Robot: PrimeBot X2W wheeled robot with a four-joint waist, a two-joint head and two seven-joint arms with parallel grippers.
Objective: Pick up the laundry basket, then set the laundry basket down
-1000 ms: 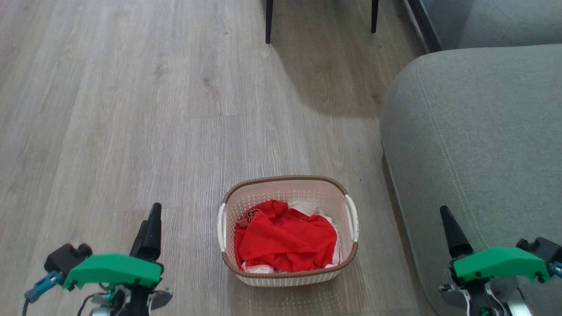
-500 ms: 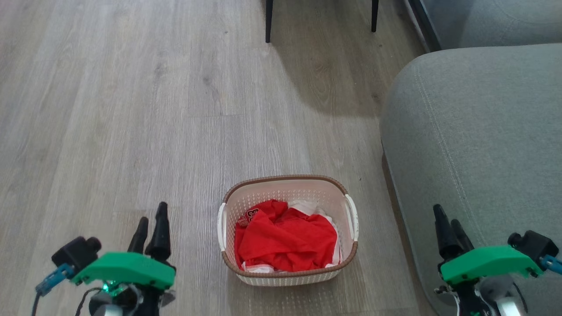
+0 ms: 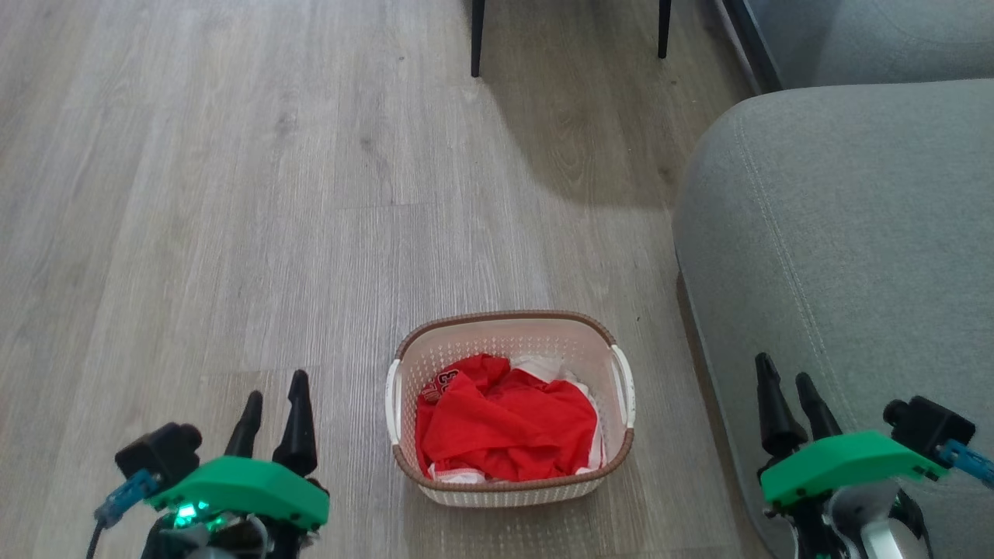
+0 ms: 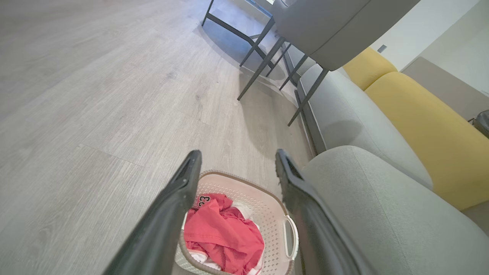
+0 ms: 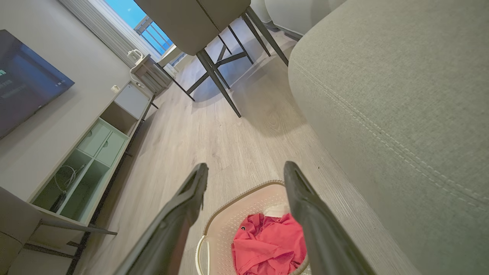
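The laundry basket [image 3: 505, 335], cream-white and perforated with a brown rim and white side handles, stands on the wood floor in the head view, with red and white clothes [image 3: 505, 423] inside. My left gripper [image 3: 276, 387] hovers open to the basket's left, fingers apart and empty. My right gripper [image 3: 784, 370] is open to the basket's right, over the sofa's edge, also empty. In the left wrist view the basket [image 4: 263, 206] lies below and between my left gripper's [image 4: 236, 158] fingers. In the right wrist view the basket [image 5: 229, 225] sits low between my right gripper's [image 5: 244, 170] fingers.
A grey sofa [image 3: 846, 233] stands a little way from the basket's right side. Dark chair legs [image 3: 476, 35] stand farther ahead on the floor. The right wrist view shows a low cabinet [image 5: 95, 149] and a screen [image 5: 23, 88] along the far wall.
Both grippers have drawn inward toward the basket and turned, so both fingers of each show apart. The basket has not moved.
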